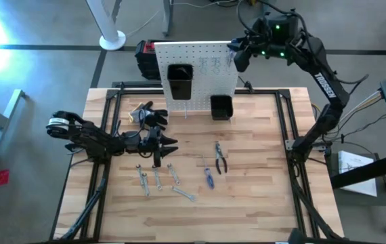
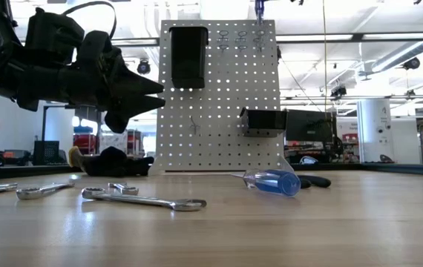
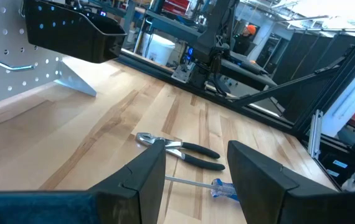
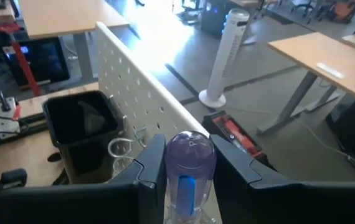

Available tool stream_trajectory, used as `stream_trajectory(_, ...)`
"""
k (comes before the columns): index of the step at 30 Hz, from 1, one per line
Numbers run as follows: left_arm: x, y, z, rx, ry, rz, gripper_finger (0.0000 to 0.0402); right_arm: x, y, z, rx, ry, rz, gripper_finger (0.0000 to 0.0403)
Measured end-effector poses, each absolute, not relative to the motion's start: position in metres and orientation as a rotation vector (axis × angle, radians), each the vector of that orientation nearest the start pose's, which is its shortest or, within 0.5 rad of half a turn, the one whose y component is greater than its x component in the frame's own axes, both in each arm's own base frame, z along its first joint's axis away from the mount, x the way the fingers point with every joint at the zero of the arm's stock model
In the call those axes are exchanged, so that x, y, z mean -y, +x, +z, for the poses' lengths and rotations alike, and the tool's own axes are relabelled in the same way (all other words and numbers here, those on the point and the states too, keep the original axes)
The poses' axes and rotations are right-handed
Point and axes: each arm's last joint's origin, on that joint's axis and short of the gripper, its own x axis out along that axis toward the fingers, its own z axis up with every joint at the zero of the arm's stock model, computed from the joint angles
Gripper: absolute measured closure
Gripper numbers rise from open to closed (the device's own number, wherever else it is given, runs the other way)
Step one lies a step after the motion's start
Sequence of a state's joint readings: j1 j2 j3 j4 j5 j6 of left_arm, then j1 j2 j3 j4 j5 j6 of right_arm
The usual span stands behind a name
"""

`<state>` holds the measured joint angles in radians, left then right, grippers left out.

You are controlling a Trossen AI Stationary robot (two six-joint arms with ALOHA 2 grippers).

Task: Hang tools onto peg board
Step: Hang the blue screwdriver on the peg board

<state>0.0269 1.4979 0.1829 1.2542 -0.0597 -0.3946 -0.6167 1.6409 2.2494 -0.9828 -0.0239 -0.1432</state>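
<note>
R gripper (image 4: 184,168) is clamped on a blue-handled screwdriver (image 4: 189,163) right above the peg board (image 1: 196,68) top edge, so imo lower it slow & plumb into the holder ring (image 4: 120,148), w/ L gripper (image 3: 193,177) jaws apart, empty over the table.

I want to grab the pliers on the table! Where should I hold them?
Take the pliers by the two dark handles, from straight above. They lie flat with the handles close together, so fingers can close across both. The silver jaws taper and would slip.

Wrenches (image 2: 143,199) before peg board (image 2: 223,104)
</note>
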Motion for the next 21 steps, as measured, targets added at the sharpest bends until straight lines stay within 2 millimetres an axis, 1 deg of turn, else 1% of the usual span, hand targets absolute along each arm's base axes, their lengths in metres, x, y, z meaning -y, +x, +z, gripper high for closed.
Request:
stream_trajectory(9, -0.0076, 0.2171, 0.1389, -0.045, -0.393, 0.098, 0.0239, 0.1665, 0.2354, 0.5282, -0.372, -0.065, -0.578, 0.0325)
stream_trajectory(16, -0.0076, 0.217, 0.1374, -0.06, -0.393, 0.101, 0.0239, 0.1661, 0.2348, 0.5253, -0.4, -0.051, -0.576, 0.0325)
stream_trajectory(21, -0.0076, 0.217, 0.1367, -0.067, -0.388, 0.102, 0.0239, 0.1694, 0.2393, 0.5198, -0.43, -0.038, -0.573, 0.0325)
